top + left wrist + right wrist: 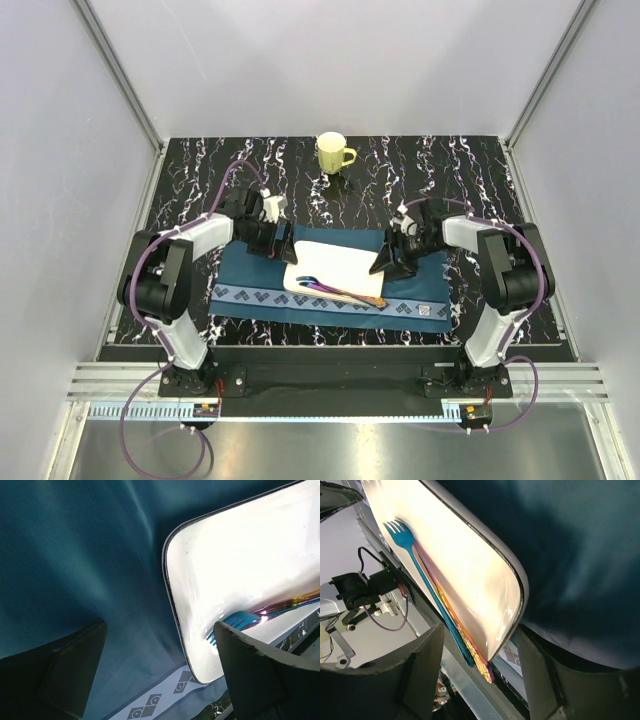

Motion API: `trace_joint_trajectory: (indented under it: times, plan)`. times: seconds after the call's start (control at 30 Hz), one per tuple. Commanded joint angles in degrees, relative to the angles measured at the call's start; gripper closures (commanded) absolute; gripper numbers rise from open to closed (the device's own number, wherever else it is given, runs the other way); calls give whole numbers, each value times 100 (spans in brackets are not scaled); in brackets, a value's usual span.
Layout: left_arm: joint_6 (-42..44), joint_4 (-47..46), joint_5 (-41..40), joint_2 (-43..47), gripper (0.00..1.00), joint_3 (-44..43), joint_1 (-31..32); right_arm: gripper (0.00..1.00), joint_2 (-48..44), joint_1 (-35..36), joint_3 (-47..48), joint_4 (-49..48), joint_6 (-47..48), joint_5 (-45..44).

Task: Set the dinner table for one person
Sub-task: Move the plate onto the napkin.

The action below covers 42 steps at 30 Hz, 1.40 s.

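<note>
Black marble-veined tabletop (450,170) filled the overhead view, with a dark blue placemat (250,285) lying on its near middle. A white rectangular plate (340,268) sat on the placemat, and iridescent cutlery (335,290) lay along the plate's near side. A yellow mug (333,153) stood on the bare tabletop at the far side, well apart from both arms. The left gripper (285,250) was at the plate's left end and the right gripper (390,262) at its right end, both over the placemat, so the tabletop lay beneath and around them.

From the left wrist, the left gripper (160,627) was spread wide over the placemat (75,555). The plate (240,565) showed its rounded corner between the fingers, and the fork (235,622) had its tines just beside the right finger. A sliver of tabletop showed at the lower edge.

From the right wrist, the right gripper (481,635) had its fingers apart, straddling the corner of the plate (460,565). Whether they touched it I could not tell. The fork (415,560) lay along the plate's rim, and the placemat (570,555) lay beyond.
</note>
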State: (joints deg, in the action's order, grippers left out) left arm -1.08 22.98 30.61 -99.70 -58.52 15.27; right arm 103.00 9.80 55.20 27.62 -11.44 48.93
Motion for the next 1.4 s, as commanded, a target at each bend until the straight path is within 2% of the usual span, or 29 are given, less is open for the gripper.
trace_joint_trajectory:
  times: [0.0,0.07,0.4,0.57,0.77,0.93,0.97,1.07,1.1,1.37]
  plan:
    - [-41,-417,103,-348,1,-150,73,35,159,144,307,-63,-42,170]
    - [-59,-426,129,-410,1,-195,82,39,142,145,325,-63,-42,91]
    - [-147,-102,103,-524,1,-642,222,43,-351,145,202,-55,-42,-138]
    - [2,215,-292,-304,1,-775,310,47,-360,145,202,-46,10,-261]
    - [73,567,-354,-305,1,-424,319,46,-193,153,263,-2,54,-287]
    - [284,664,-556,-6,1,-37,319,48,-70,145,290,-2,63,-296]
    - [275,664,-539,29,1,16,319,56,-35,145,307,7,72,-296]
    - [266,664,-608,161,1,78,319,69,80,145,360,51,72,-305]
    - [275,655,-644,196,1,78,319,81,106,145,386,60,89,-313]
    - [319,787,-574,355,1,60,319,92,282,145,491,139,160,-375]
